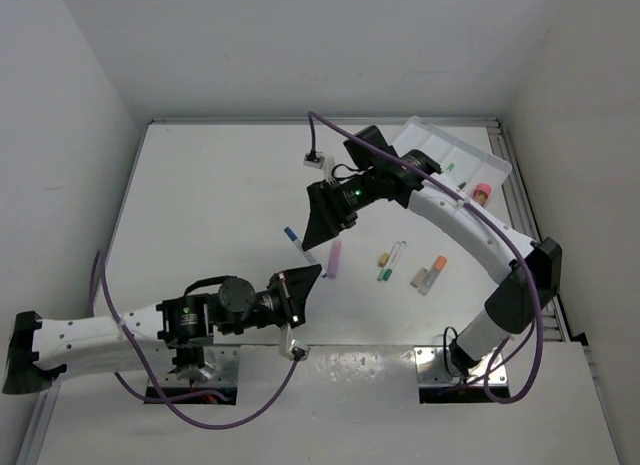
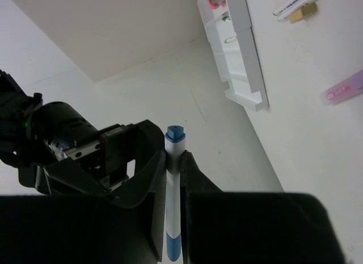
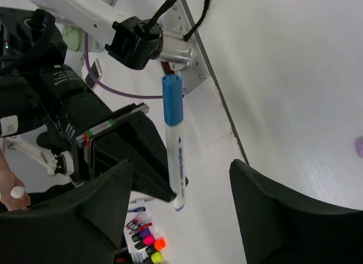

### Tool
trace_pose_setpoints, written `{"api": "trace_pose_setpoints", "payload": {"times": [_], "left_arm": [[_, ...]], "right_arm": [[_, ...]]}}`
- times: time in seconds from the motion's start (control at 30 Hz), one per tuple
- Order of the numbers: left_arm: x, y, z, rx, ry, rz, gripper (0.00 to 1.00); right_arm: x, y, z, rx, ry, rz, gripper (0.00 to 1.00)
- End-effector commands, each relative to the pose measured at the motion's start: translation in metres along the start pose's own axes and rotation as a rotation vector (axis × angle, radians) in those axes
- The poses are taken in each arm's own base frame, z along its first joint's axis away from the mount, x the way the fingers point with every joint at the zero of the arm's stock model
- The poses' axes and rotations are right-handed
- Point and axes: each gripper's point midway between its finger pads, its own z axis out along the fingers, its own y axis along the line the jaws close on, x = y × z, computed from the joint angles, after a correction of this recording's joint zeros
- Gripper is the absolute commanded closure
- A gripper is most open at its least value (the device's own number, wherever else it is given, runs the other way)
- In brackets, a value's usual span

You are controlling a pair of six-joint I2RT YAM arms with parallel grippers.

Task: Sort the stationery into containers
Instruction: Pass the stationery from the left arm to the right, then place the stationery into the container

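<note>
My left gripper [image 1: 304, 277] is shut on a white pen with blue ends [image 1: 297, 243], which it holds raised above the table; in the left wrist view the pen [image 2: 172, 179] is pinched between the two fingers. My right gripper [image 3: 181, 168] stands open around that same pen [image 3: 174, 145], and its fingers [image 3: 105, 210] do not touch it. From above, the right gripper [image 1: 318, 233] hangs just over the pen's far end. The white divided tray [image 1: 470, 157] lies at the far right with a pink item [image 1: 483, 192] and a green-capped one [image 1: 450, 168] inside.
A pink marker [image 1: 336, 253] lies on the table beside the grippers. To its right lie a tan eraser [image 1: 383, 257], a green-capped white pen [image 1: 392, 262], another tan eraser [image 1: 419, 278] and an orange-tipped marker [image 1: 434, 273]. White walls enclose the table.
</note>
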Motion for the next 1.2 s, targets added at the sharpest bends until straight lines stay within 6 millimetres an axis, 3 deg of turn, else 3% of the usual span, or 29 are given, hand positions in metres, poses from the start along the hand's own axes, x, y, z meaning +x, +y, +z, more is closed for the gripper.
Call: {"api": "trace_pose_setpoints", "payload": {"times": [0.0,0.17,0.27,0.3,0.33,0.37,0.4,0.47,0.53,0.63,0.7,0.73,0.77,0.8,0.83,0.87,0.9,0.93,0.97,1.0,1.03,1.07,1.1,1.13,1.17], "left_arm": [[-0.003,0.025,-0.001,-0.092,-0.007,0.018,1.0],[-0.006,0.027,0.0,-0.096,-0.017,0.018,1.0],[-0.006,0.025,0.002,-0.088,-0.019,0.022,1.0],[-0.006,0.026,0.002,-0.091,-0.015,0.021,1.0],[-0.005,0.025,0.002,-0.088,-0.011,0.018,1.0],[-0.004,0.026,0.002,-0.093,-0.006,0.014,0.96],[-0.003,0.026,0.002,-0.092,0.002,0.008,0.9],[-0.001,0.026,0.001,-0.098,0.01,-0.038,0.48],[0.004,0.03,-0.003,-0.119,0.027,-0.107,0.0],[0.017,0.04,-0.009,-0.145,0.083,-0.234,0.0],[0.037,0.052,-0.017,-0.183,0.178,-0.386,0.0],[0.047,0.073,-0.021,-0.243,0.207,-0.565,0.0],[0.058,0.08,-0.026,-0.27,0.254,-0.645,0.0],[0.068,0.084,-0.026,-0.292,0.281,-0.772,0.0],[0.08,0.09,-0.029,-0.265,0.337,-0.822,0.0],[0.085,0.1,-0.036,-0.29,0.351,-0.874,0.0],[0.089,0.087,-0.027,-0.242,0.405,-0.951,0.0],[0.093,0.083,-0.023,-0.224,0.444,-0.997,0.0],[0.113,0.093,-0.02,-0.246,0.524,-1.058,0.0],[0.118,0.079,-0.019,-0.221,0.585,-1.201,0.0],[0.14,0.084,-0.013,-0.227,0.62,-1.305,0.0],[0.141,0.077,-0.009,-0.22,0.625,-1.454,0.0],[0.141,0.061,-0.01,-0.153,0.648,-1.52,0.0],[0.136,0.056,-0.004,-0.111,0.605,-1.598,0.0],[0.148,0.041,-0.005,-0.123,0.659,-1.692,0.01]], "right_arm": [[-0.017,0.013,0.008,-0.035,-0.022,-0.058,0.32],[-0.024,0.011,0.022,-0.03,-0.007,-0.078,0.34],[-0.027,0.017,0.027,-0.042,-0.005,-0.101,0.42],[-0.026,0.02,0.029,-0.047,-0.001,-0.108,0.47],[-0.027,0.022,0.029,-0.05,-0.002,-0.116,0.62],[-0.027,0.023,0.029,-0.053,-0.003,-0.121,0.7],[-0.027,0.025,0.027,-0.052,-0.006,-0.124,0.85],[-0.023,0.022,0.024,-0.035,0.0,-0.143,0.97],[-0.022,0.021,0.016,-0.017,-0.013,-0.16,1.0],[-0.038,0.005,-0.009,0.044,-0.087,-0.142,1.0],[-0.059,-0.028,-0.04,0.164,-0.182,-0.097,1.0],[-0.073,-0.051,-0.069,0.245,-0.265,-0.058,1.0],[-0.081,-0.076,-0.087,0.364,-0.323,-0.022,1.0],[-0.084,-0.093,-0.104,0.426,-0.382,0.02,1.0],[-0.087,-0.129,-0.132,0.547,-0.462,0.075,1.0],[-0.081,-0.138,-0.142,0.565,-0.476,0.116,1.0],[-0.088,-0.162,-0.173,0.675,-0.567,0.135,1.0],[-0.088,-0.177,-0.187,0.734,-0.602,0.155,1.0],[-0.097,-0.188,-0.203,0.782,-0.656,0.148,1.0],[-0.095,-0.215,-0.227,0.867,-0.701,0.203,1.0],[-0.102,-0.224,-0.243,0.899,-0.752,0.24,1.0],[-0.104,-0.235,-0.256,0.933,-0.776,0.277,1.0],[-0.094,-0.265,-0.269,0.987,-0.779,0.365,1.0],[-0.093,-0.276,-0.275,1.0,-0.786,0.406,1.0],[-0.099,-0.278,-0.28,0.996,-0.801,0.437,1.0]]}}
